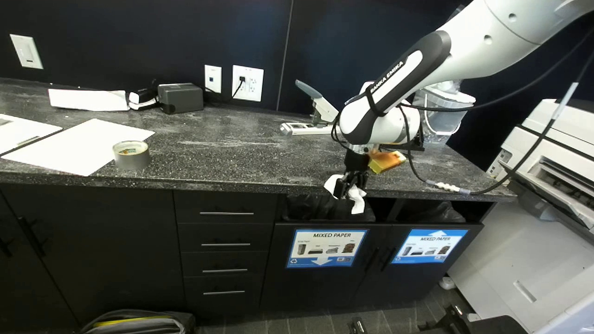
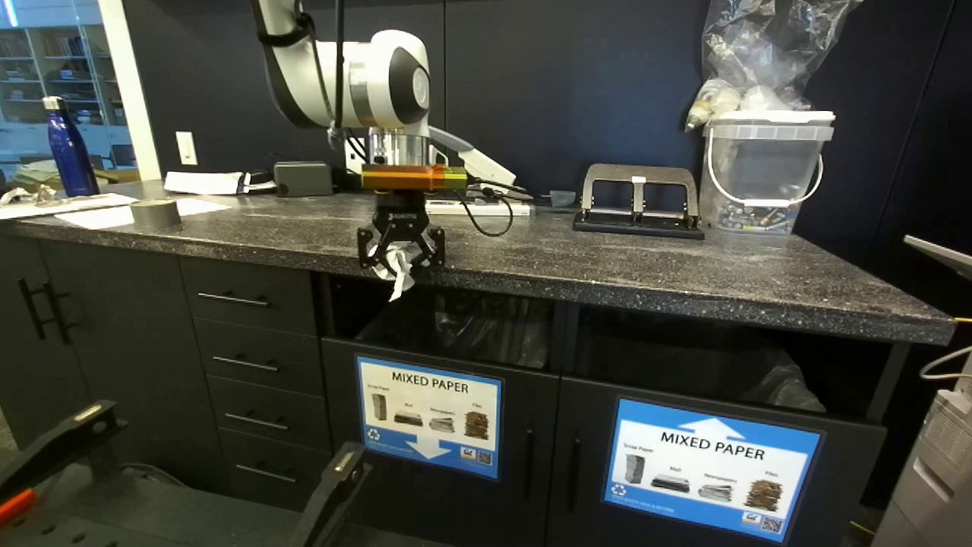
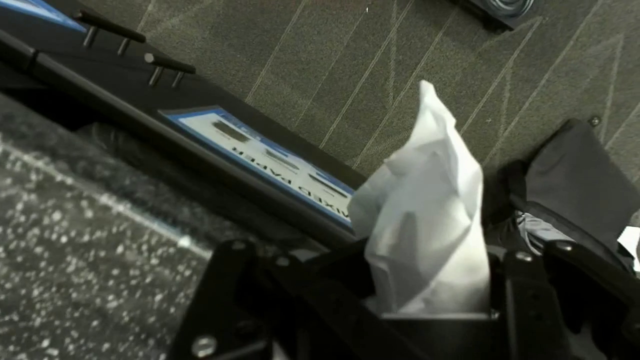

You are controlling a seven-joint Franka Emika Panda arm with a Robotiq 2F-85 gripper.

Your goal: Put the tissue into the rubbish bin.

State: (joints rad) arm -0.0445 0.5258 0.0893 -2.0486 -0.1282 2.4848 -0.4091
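Note:
In the wrist view, a crumpled white tissue sticks out from between the jaws of my gripper, which is shut on it and partly hidden by it. Both exterior views show the tissue dangling below the gripper, at the counter's front edge. The rubbish bin is the dark compartment with the bluer sign, its slot under the countertop. In the exterior views the gripper is to the left of this bin, above the opening level of the neighbouring compartment.
The twin compartment, with a mostly white sign, has a clear liner inside. The counter edge runs close behind the gripper. On the countertop stand a stapler, a hole punch, a white tub and a tape roll.

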